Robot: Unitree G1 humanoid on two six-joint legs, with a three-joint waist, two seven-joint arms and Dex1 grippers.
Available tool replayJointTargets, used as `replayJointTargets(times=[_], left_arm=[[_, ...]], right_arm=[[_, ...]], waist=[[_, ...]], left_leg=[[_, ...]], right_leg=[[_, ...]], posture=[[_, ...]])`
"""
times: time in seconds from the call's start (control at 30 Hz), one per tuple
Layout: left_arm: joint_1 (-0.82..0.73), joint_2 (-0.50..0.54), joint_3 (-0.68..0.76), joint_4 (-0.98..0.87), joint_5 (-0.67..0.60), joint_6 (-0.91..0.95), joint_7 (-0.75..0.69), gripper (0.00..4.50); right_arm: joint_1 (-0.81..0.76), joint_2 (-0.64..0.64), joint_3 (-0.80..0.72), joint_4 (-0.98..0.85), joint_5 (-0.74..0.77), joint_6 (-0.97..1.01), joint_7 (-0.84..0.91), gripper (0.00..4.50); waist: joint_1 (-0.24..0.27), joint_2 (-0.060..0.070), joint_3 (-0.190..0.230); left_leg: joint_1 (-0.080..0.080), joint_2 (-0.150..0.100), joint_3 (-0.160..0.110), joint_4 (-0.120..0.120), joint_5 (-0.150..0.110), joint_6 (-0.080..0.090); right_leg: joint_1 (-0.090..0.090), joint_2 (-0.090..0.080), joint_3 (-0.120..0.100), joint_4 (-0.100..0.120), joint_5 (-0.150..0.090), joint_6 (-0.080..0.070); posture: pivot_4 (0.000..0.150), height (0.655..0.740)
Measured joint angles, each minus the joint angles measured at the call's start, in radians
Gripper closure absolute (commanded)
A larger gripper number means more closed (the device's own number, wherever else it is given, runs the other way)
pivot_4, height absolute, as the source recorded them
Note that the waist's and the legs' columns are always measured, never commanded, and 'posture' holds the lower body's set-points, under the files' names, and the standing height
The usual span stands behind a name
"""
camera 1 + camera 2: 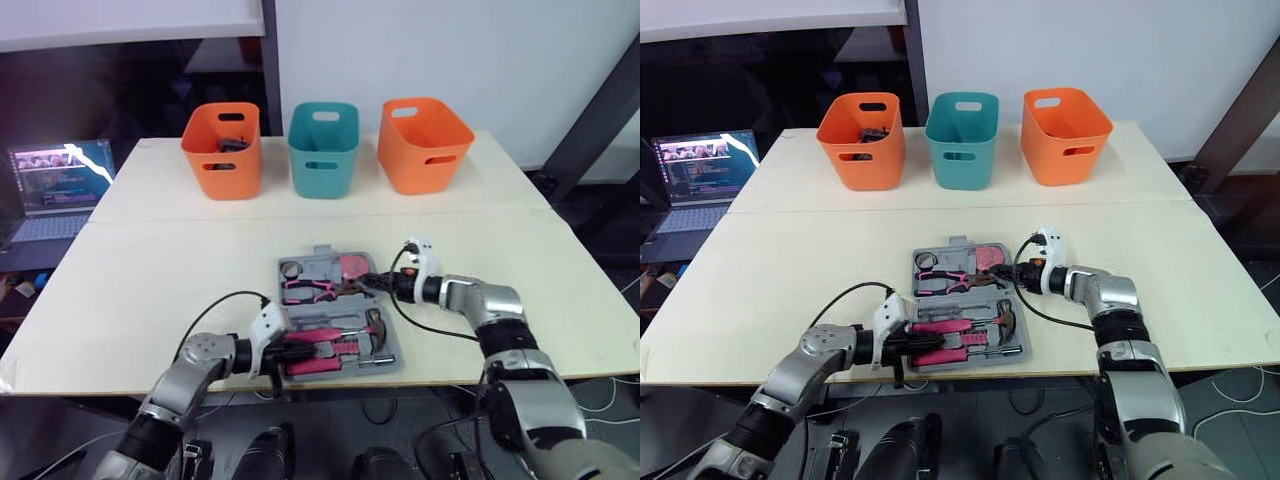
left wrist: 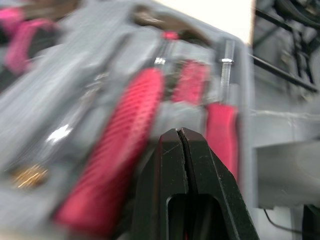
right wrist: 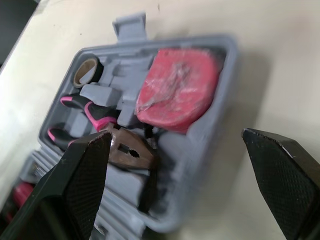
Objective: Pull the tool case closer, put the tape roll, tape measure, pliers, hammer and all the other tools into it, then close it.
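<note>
The grey tool case [image 1: 321,251] lies open near the table's front edge. Its far half holds a black tape roll [image 3: 86,70], a pink tape measure [image 3: 177,90] and pink-handled pliers [image 1: 310,291]. The near half holds a hammer [image 1: 375,322] and pink-handled screwdrivers [image 2: 222,120]. My left gripper [image 1: 300,352] is shut, empty, low over the pink handles at the case's front left. My right gripper [image 1: 375,283] stands open at the case's right side, its fingers [image 3: 85,170] spread wide beside the pliers' head and the tape measure.
Three bins stand along the back of the table: orange [image 1: 222,150], teal [image 1: 323,148], orange [image 1: 424,143]. A laptop [image 1: 60,185] sits off the table to the left. The table's front edge [image 1: 450,378] runs just in front of the case.
</note>
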Motion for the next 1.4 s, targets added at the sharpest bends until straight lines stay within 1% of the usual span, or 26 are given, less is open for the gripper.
replayJointTargets(times=[0.03, 0.07, 0.13, 0.2, 0.23, 0.37, 0.53, 0.63, 0.7, 0.83, 1.07, 1.23, 1.4], left_arm=[[-0.008, 0.017, 0.034, 0.0, -0.024, 0.005, -0.007, 4.5], [-0.02, 0.04, 0.065, 0.003, -0.038, 0.008, -0.015, 4.5], [-0.054, 0.083, 0.106, 0.021, -0.047, 0.001, -0.024, 4.5], [-0.084, 0.119, 0.119, 0.067, -0.032, -0.029, -0.035, 4.5], [-0.096, 0.129, 0.12, 0.101, -0.018, -0.045, -0.036, 4.5], [-0.155, 0.128, 0.095, 0.266, 0.048, -0.105, -0.028, 4.5], [-0.217, 0.081, 0.056, 0.395, 0.108, -0.181, -0.02, 4.5], [-0.24, 0.026, 0.033, 0.457, 0.132, -0.215, -0.017, 4.5], [-0.257, 0.001, 0.023, 0.481, 0.141, -0.233, -0.011, 4.5], [-0.268, -0.02, 0.019, 0.491, 0.152, -0.238, -0.002, 4.5], [-0.243, -0.05, 0.015, 0.449, 0.169, -0.229, 0.014, 4.5], [-0.224, -0.055, 0.013, 0.42, 0.171, -0.22, 0.016, 4.5], [-0.222, -0.044, 0.015, 0.408, 0.173, -0.206, 0.018, 4.5]], right_arm=[[0.027, -0.033, 0.007, -0.079, 0.001, 0.01, 0.007, 0.09], [0.049, -0.066, 0.016, -0.147, 0.0, 0.017, 0.013, 0.33], [0.084, -0.13, 0.055, -0.244, -0.022, 0.005, 0.029, 0.94], [0.12, -0.182, 0.117, -0.302, -0.072, -0.035, 0.042, 1.93], [0.135, -0.199, 0.151, -0.31, -0.102, -0.063, 0.044, 2.51], [0.151, -0.228, 0.278, -0.297, -0.222, -0.2, 0.048, 4.44], [0.117, -0.203, 0.348, -0.198, -0.305, -0.338, 0.046, 4.44], [0.109, -0.178, 0.377, -0.142, -0.332, -0.389, 0.054, 4.44], [0.107, -0.175, 0.38, -0.14, -0.337, -0.401, 0.068, 4.44], [0.129, -0.174, 0.382, -0.181, -0.334, -0.384, 0.106, 4.44], [0.216, -0.194, 0.331, -0.317, -0.312, -0.263, 0.117, 4.44], [0.246, -0.202, 0.315, -0.367, -0.305, -0.219, 0.119, 4.44], [0.249, -0.198, 0.308, -0.373, -0.294, -0.201, 0.108, 4.44]], waist=[[0.0, 0.0, 0.0], [0.0, 0.0, 0.0], [0.0, 0.0, 0.0], [-0.003, 0.0, 0.0], [-0.004, 0.0, 0.0], [-0.001, 0.0, 0.001], [0.0, -0.001, 0.001], [0.002, -0.001, 0.002], [0.0, -0.001, 0.002], [0.003, -0.001, 0.002], [0.016, -0.001, 0.002], [0.021, -0.001, 0.002], [0.022, -0.001, 0.002]], left_leg=[[-0.001, 0.0, 0.0, 0.0, 0.0, 0.0], [-0.001, 0.0, 0.0, 0.0, 0.0, 0.0], [-0.001, 0.0, 0.0, 0.0, 0.0, 0.0], [-0.001, 0.0, 0.0, 0.0, 0.0, 0.0], [-0.001, 0.0, 0.0, 0.0, 0.0, 0.0], [-0.001, 0.0, 0.0, 0.0, 0.0, 0.0], [-0.002, 0.0, 0.0, 0.0, 0.0, 0.0], [-0.002, 0.0, 0.0, 0.001, 0.0, 0.0], [-0.001, 0.0, -0.001, 0.001, 0.0, 0.0], [0.0, -0.001, -0.001, 0.002, 0.0, 0.0], [-0.001, -0.001, -0.002, 0.001, 0.0, 0.0], [-0.001, -0.001, -0.002, 0.002, 0.0, 0.0], [-0.001, -0.001, -0.002, 0.002, 0.0, 0.0]], right_leg=[[-0.001, 0.0, 0.0, 0.0, 0.0, 0.0], [-0.001, 0.0, 0.0, 0.0, 0.0, 0.0], [-0.001, 0.0, 0.0, -0.001, 0.0, 0.0], [-0.001, 0.0, 0.0, -0.001, 0.0, 0.0], [-0.001, 0.0, 0.0, -0.001, 0.0, 0.0], [-0.002, 0.0, 0.0, -0.001, 0.0, 0.0], [0.001, 0.001, -0.002, -0.001, 0.0, 0.0], [0.003, 0.001, -0.003, -0.001, 0.0, 0.001], [0.004, 0.002, -0.003, -0.001, 0.0, 0.001], [0.005, 0.002, -0.003, 0.0, 0.0, 0.001], [0.005, 0.001, -0.004, 0.0, 0.0, 0.001], [0.005, 0.001, -0.004, -0.001, 0.0, 0.001], [0.005, 0.0, -0.004, -0.001, 0.0, 0.001]], posture=[[0.15, 0.74], [0.15, 0.74], [0.15, 0.74], [0.15, 0.74], [0.15, 0.74], [0.15, 0.74], [0.15, 0.74], [0.15, 0.74], [0.15, 0.74], [0.15, 0.74], [0.15, 0.74], [0.15, 0.74], [0.15, 0.74]])
